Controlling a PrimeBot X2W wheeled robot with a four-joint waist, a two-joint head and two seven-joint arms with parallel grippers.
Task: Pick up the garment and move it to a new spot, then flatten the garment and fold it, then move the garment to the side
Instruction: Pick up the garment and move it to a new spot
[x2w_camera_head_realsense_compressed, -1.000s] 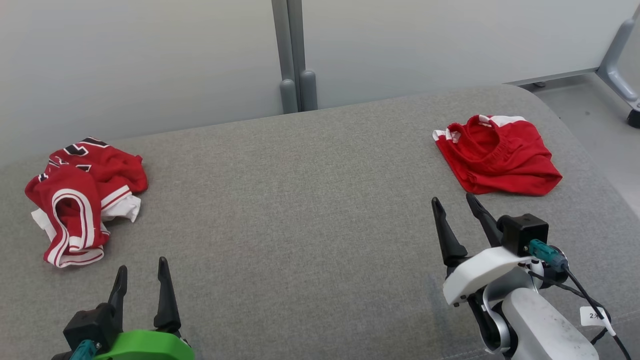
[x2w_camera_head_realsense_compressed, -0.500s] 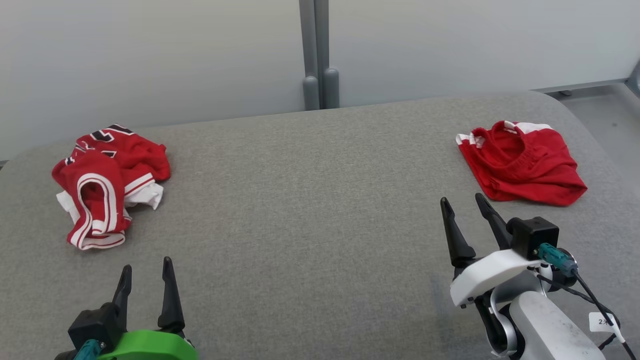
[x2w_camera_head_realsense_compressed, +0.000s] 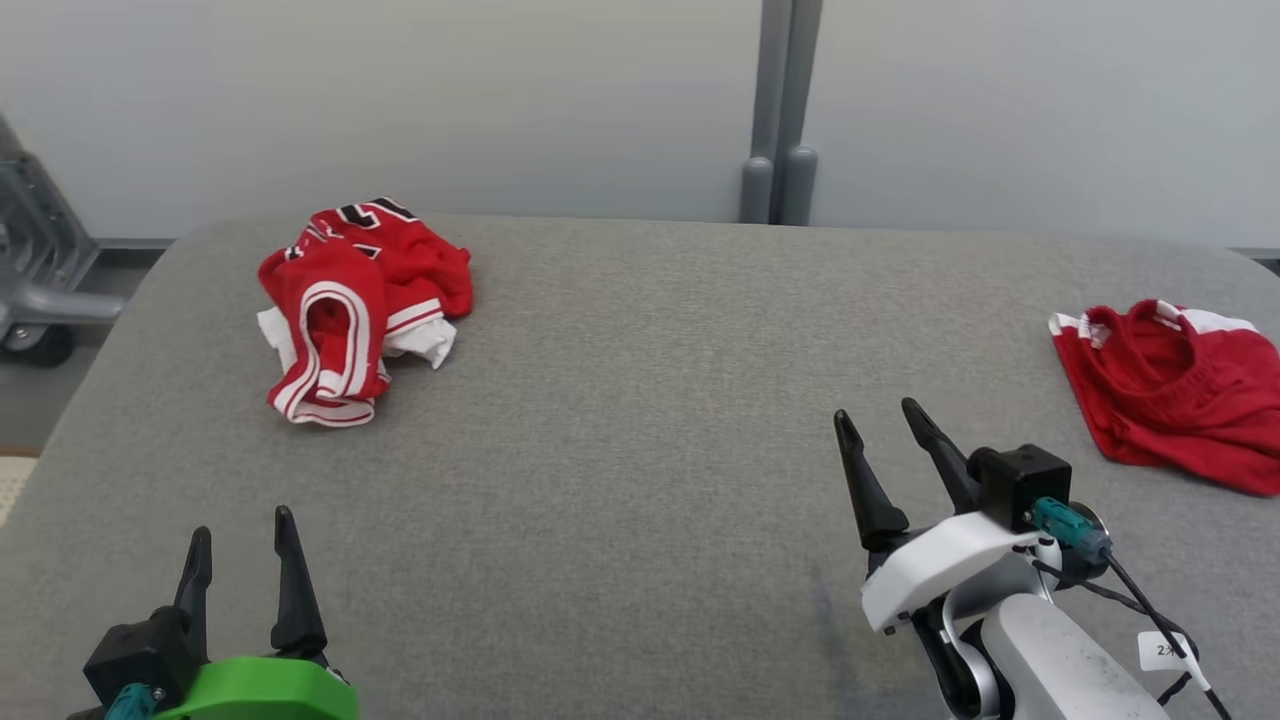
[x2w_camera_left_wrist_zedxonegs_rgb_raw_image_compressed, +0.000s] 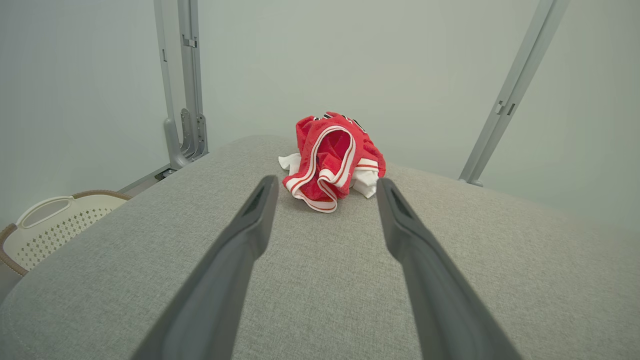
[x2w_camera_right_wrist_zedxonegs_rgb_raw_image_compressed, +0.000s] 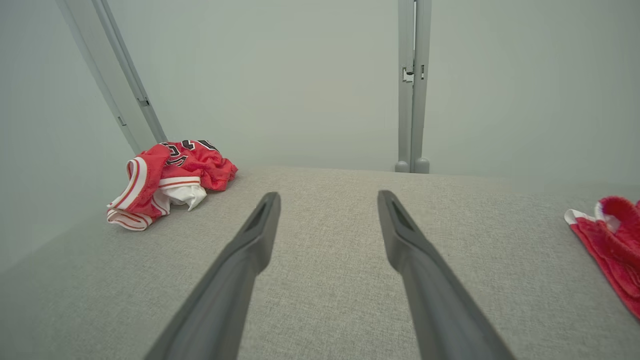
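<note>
A crumpled red garment (x2w_camera_head_realsense_compressed: 365, 300) with white trim and black numerals lies at the far left of the grey padded surface (x2w_camera_head_realsense_compressed: 640, 420). The left wrist view has this garment (x2w_camera_left_wrist_zedxonegs_rgb_raw_image_compressed: 332, 160) straight ahead, beyond the fingertips; in the right wrist view the garment (x2w_camera_right_wrist_zedxonegs_rgb_raw_image_compressed: 175, 175) sits off to the left. My left gripper (x2w_camera_head_realsense_compressed: 242, 525) (x2w_camera_left_wrist_zedxonegs_rgb_raw_image_compressed: 326, 181) is open and empty, well short of it. My right gripper (x2w_camera_head_realsense_compressed: 878, 412) (x2w_camera_right_wrist_zedxonegs_rgb_raw_image_compressed: 328, 195) is open and empty over bare surface.
Red shorts (x2w_camera_head_realsense_compressed: 1170, 400) (x2w_camera_right_wrist_zedxonegs_rgb_raw_image_compressed: 615, 245) with white trim lie at the right edge. A grey post (x2w_camera_head_realsense_compressed: 780, 110) stands behind the surface against a pale wall. A wheeled metal frame (x2w_camera_head_realsense_compressed: 30, 270) is off the left end, and a white basket (x2w_camera_left_wrist_zedxonegs_rgb_raw_image_compressed: 55, 225) sits below it.
The head camera has turned left, so the whole picture has shifted right. Both grippers stay open and empty; neither garment has moved on the surface.
</note>
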